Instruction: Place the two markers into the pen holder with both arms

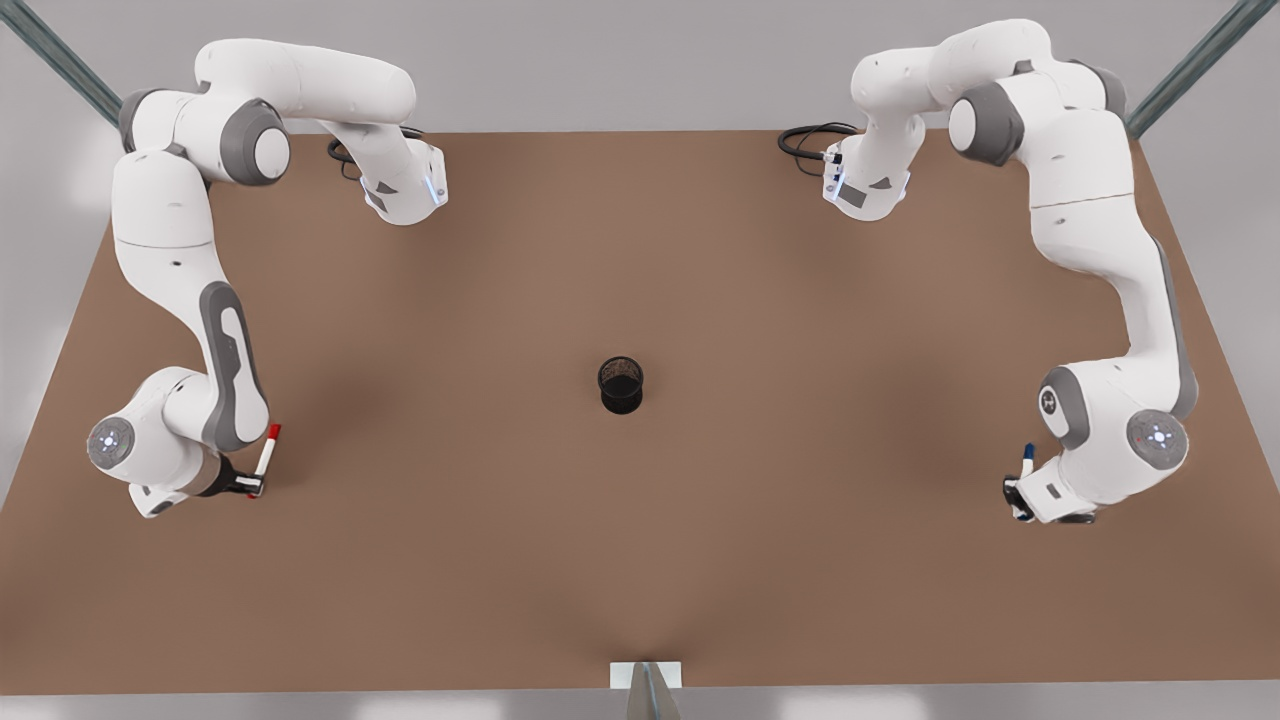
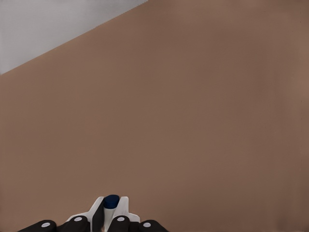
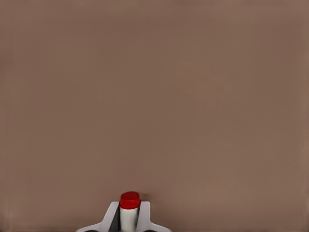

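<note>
The black mesh pen holder [image 1: 621, 385] stands upright at the table's middle. My right gripper [image 1: 255, 487] is at the front view's left, shut on the lower end of the red-capped marker [image 1: 268, 455], whose cap points up and away. In the right wrist view the red cap [image 3: 129, 200] sticks out between the fingers [image 3: 112, 216]. My left gripper [image 1: 1018, 497] is at the front view's right, shut on the blue-capped marker [image 1: 1026, 460]. The blue cap [image 2: 111, 201] shows between its fingers [image 2: 124, 209]. Both grippers are far from the holder.
The brown table [image 1: 640, 560] spreads wide around the holder. Black cables [image 1: 805, 140] lie near the arm bases at the back edge. A small white bracket [image 1: 646, 677] sits at the front edge.
</note>
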